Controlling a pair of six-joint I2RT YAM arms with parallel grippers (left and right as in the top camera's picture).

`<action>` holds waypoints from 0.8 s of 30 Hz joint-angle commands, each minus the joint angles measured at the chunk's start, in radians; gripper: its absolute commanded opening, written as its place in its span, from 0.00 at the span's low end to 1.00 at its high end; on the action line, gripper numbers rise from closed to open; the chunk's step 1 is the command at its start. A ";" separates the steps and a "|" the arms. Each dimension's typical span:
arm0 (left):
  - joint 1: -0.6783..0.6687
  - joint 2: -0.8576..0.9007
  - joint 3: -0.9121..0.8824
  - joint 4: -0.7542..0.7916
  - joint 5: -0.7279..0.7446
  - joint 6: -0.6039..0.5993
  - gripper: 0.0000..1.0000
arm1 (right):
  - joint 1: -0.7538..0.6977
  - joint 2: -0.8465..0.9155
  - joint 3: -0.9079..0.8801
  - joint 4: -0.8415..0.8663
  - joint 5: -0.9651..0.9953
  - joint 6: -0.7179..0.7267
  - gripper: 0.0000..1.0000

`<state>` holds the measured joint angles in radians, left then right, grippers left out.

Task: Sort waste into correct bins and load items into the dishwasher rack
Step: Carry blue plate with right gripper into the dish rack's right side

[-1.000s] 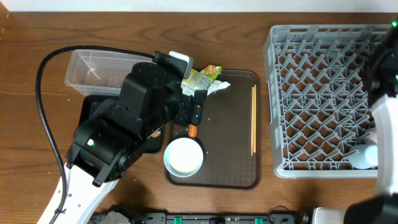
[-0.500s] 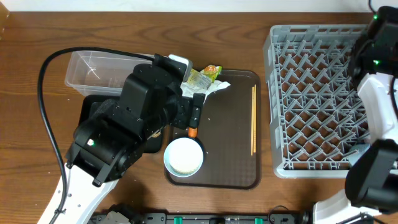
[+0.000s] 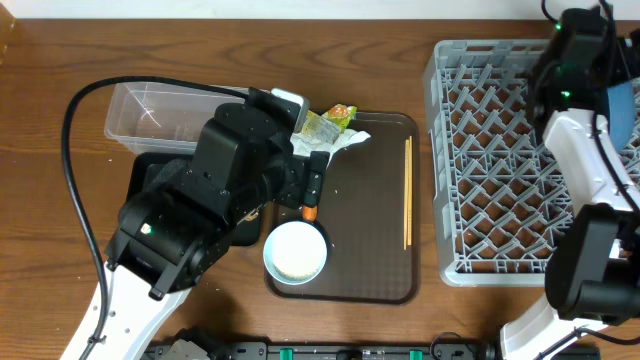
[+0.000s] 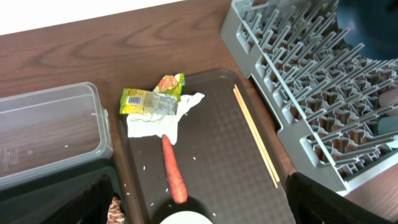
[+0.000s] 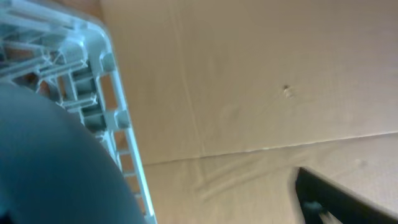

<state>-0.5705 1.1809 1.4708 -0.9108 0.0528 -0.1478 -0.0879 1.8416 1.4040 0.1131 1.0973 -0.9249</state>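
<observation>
My left gripper hangs open over the brown tray, above the orange carrot and the white bowl. Green-yellow wrappers lie on a white napkin at the tray's far end. Rice grains are scattered round the carrot, and the chopsticks lie along the tray's right side. A brown food lump sits in the black bin. My right gripper is open at the grey rack's back right corner. Beside it, the dark-blue plate stands in the rack.
The clear tub stands behind the black bin at the left, under my left arm. A black cable loops over the table's left side. My right arm reaches along the rack's right side.
My right arm has swung left and slightly back at the rack's back right corner, and its jaws have opened. The left arm has not moved.
</observation>
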 commanded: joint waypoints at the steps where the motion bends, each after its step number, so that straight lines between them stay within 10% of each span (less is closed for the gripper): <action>1: 0.003 -0.006 0.013 -0.009 -0.008 0.021 0.89 | 0.045 0.002 0.007 0.056 0.091 0.025 0.99; 24: 0.003 -0.013 0.013 -0.112 -0.068 0.021 0.89 | 0.210 -0.022 0.007 0.306 0.230 -0.074 0.99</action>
<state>-0.5705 1.1805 1.4708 -1.0180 -0.0006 -0.1368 0.0990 1.8408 1.4044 0.4171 1.3380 -0.9878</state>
